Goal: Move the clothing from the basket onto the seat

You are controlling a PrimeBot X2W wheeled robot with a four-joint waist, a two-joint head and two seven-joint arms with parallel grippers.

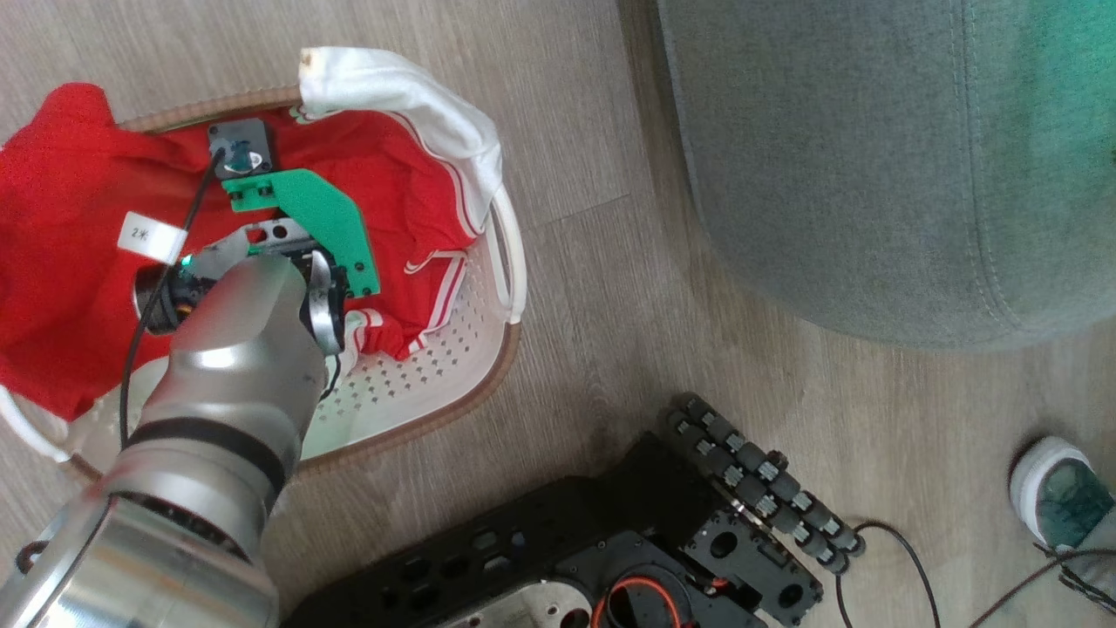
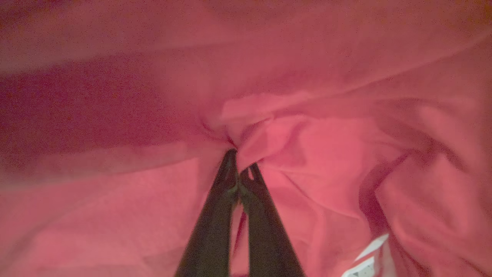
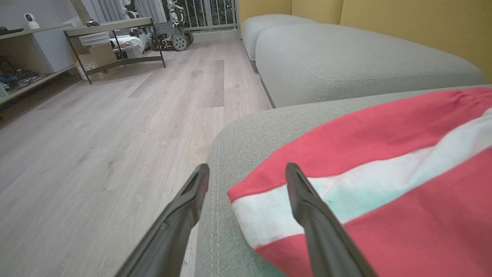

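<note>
One red garment with a broad white band already lies on the large grey fabric-upholstered seat. It is just beside your right gripper, whose jaws stand wide with nothing between them. More bright red thin sports-fabric clothing sits in the small cream perforated plastic basket on the left. It spills over the left rim, and a white sleeve is draped over the far rim. Your left gripper is down in that heap, its jaws pinched tight on a raised fold of red cloth. I judge you are at the grasp of the next piece: the pick is made, the lift not yet done.

The next move calls for a straight rise until the cloth hangs free of the basket wall, then a carry rightward to the seat. Thin fabric can slip from a small pinch, and a second garment may drag up with it, so watch the fold.

The basket stands on pale wood-plank floor, with a strip of bare floor between it and the seat. The robot's black base is near, and a person's white shoe shows at the near right. Far across the room stands a metal-framed table, and a yellow wall rises behind the seat.
</note>
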